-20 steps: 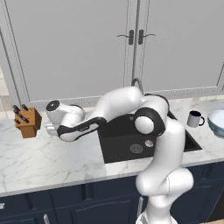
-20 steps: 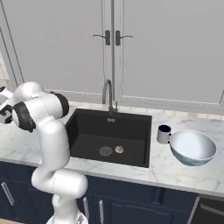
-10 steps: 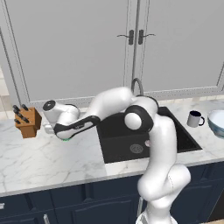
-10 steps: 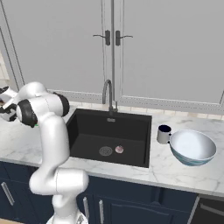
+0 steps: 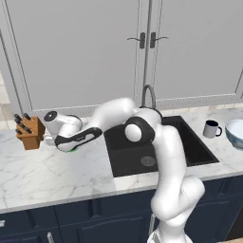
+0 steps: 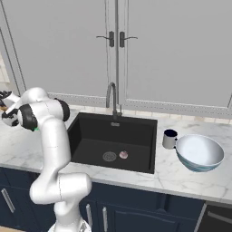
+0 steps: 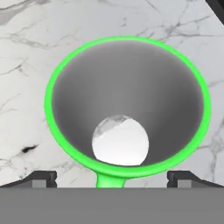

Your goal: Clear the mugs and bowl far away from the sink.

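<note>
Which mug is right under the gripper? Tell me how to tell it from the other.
The bright green mug, seen from above between the fingertips, left of the sink. The grey-white mug with navy inside stands beside the bowl, right of the sink.

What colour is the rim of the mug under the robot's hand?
Bright green mug rim, grey inside; the hand view shows it best.

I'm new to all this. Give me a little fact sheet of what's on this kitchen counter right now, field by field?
Sink: black recessed sink, mid-counter
Green mug: bright green mug, directly below the hand, left of sink
Fingers: dark fingers either side of the mug's rim, apart
Navy mug: grey-white mug with navy inside, right of sink
Bowl: pale blue-white glassy bowl, beside that mug
Extra: wooden knife block, far left
</note>
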